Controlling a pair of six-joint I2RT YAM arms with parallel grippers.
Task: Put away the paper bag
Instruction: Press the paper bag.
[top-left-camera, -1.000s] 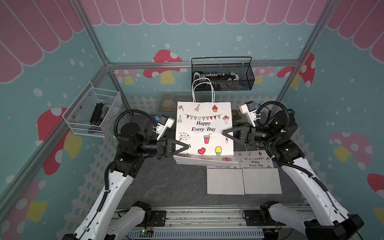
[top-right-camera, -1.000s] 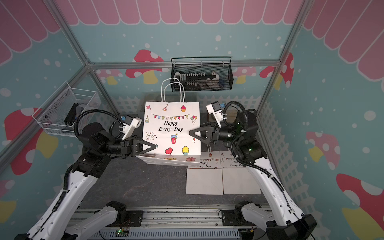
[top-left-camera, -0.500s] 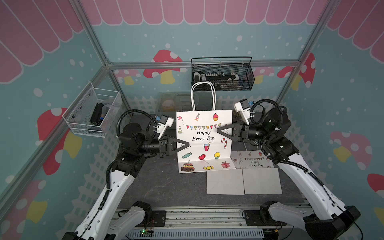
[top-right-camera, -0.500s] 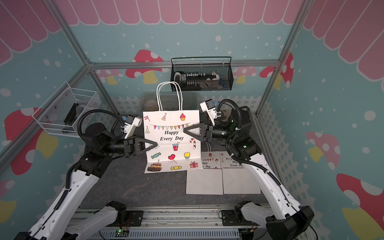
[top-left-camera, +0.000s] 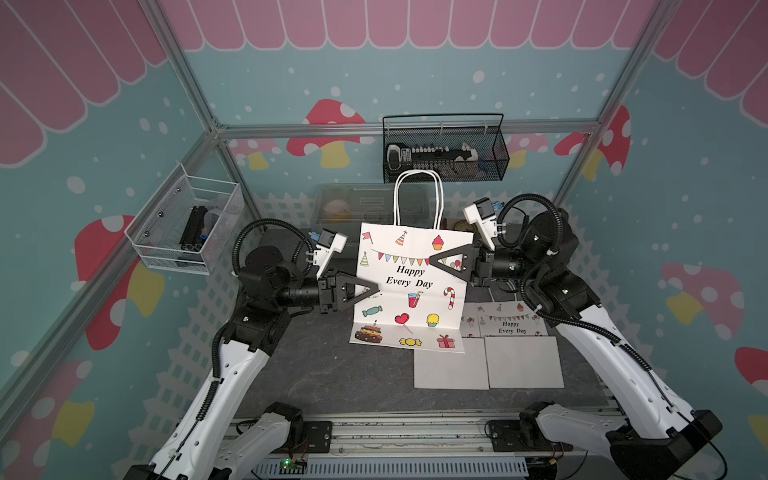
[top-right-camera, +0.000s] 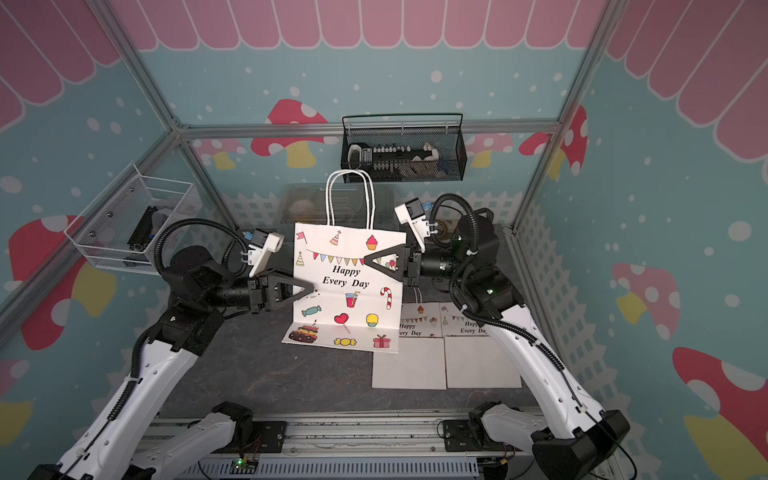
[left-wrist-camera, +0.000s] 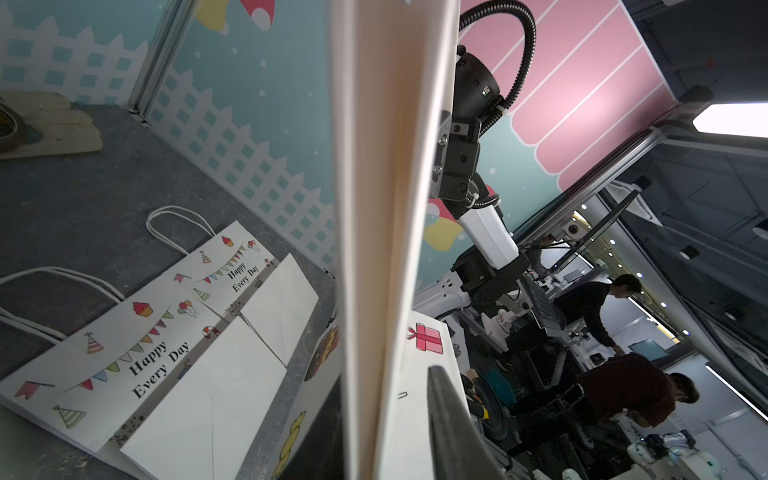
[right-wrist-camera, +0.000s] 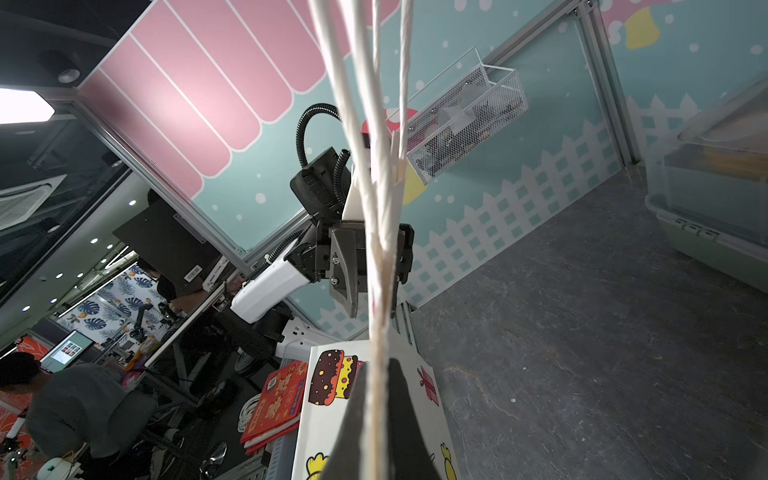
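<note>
In both top views the paper bag (top-left-camera: 409, 299) (top-right-camera: 349, 291) hangs upright and flattened over the middle of the dark surface (top-left-camera: 332, 374), its white cord handles (top-left-camera: 417, 195) standing straight up and its bottom panel folded forward; whether that panel touches the surface cannot be told. The right hand (top-left-camera: 432, 261) (top-right-camera: 366, 261) reaches in at the bag's upper right edge and the left hand (top-left-camera: 376, 289) (top-right-camera: 311, 289) at its left edge, lower down. Only the wrist views settle the grips. The right wrist view shows the right hand (right-wrist-camera: 376, 415) clenched on the bag's edge, with the left hand (right-wrist-camera: 374, 299) opposite, its jaws parted on either side of the paper. The left wrist view shows one of the left fingers (left-wrist-camera: 453, 424) standing off the bag's front face, so that hand has released. The bag's front reads "Happy Every Day" under a bunting, among drawings of a cake, sweets, a heart and a gift. Two flat bags (top-left-camera: 451, 368) (top-left-camera: 523, 361) lie side by side on the surface to the right, carrying the same words, which are clearest in the left wrist view (left-wrist-camera: 158, 370). The top views alone show a black wire basket (top-left-camera: 446, 153) on the back wall. The right wrist view alone shows a red book (right-wrist-camera: 276, 401), its lettering unreadable.
</note>
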